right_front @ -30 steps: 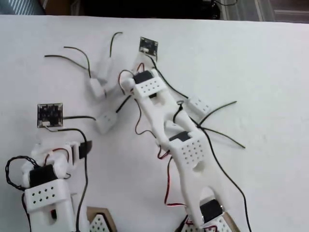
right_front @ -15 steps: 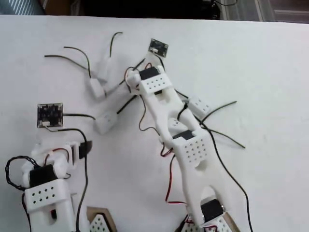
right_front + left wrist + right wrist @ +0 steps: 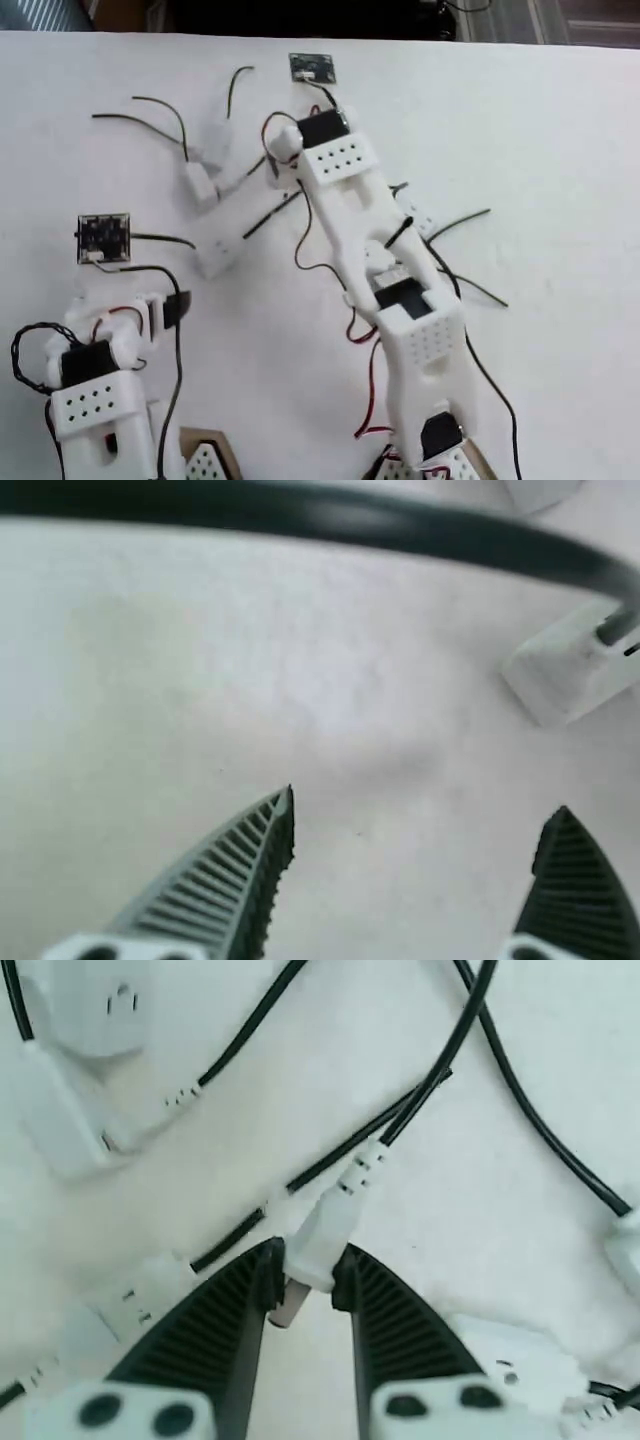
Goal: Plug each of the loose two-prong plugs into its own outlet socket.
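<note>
My right end effector [image 3: 308, 1260] pinching white plastic two-prong plug [image 3: 325, 1230]; line up squarely with white rectangular socket block [image 3: 505, 1360], push straight.

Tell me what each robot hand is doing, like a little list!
right gripper: shut on a white plug that has a black cord
left gripper: open, holding nothing, over the table
near left gripper: a white block with a black cord
socket: a white outlet block lies beyond the held plug
plugged in: not yet, for the held plug
</note>
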